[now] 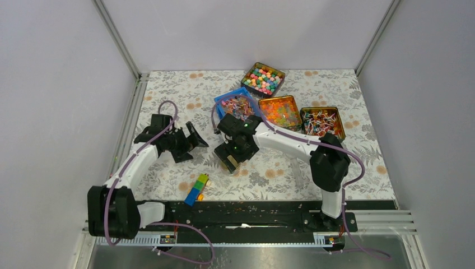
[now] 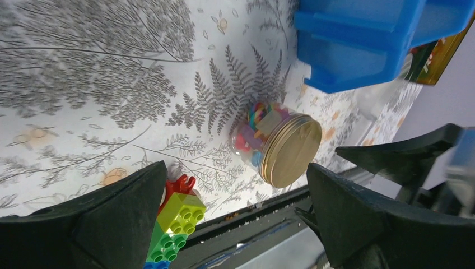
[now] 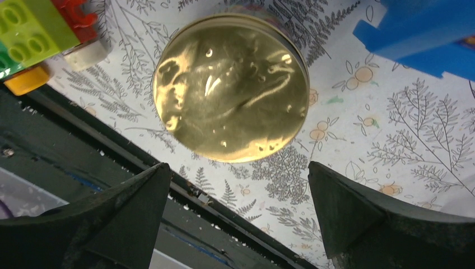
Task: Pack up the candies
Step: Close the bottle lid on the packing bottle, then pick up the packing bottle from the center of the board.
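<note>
Checking quickly, we saw the right gripper [image 3: 238,174] spread wide at the gold lid of a jar [image 3: 232,89] standing upright, gripping nothing. The left gripper [image 2: 235,168] was spread too, empty. Candies [image 1: 240,106] sat in the blue bin [image 1: 227,95] just behind the right gripper.

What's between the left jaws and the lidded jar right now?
Just bare fern-print cloth before the jar, shown in the left wrist view; toy bricks sit aside.
</note>
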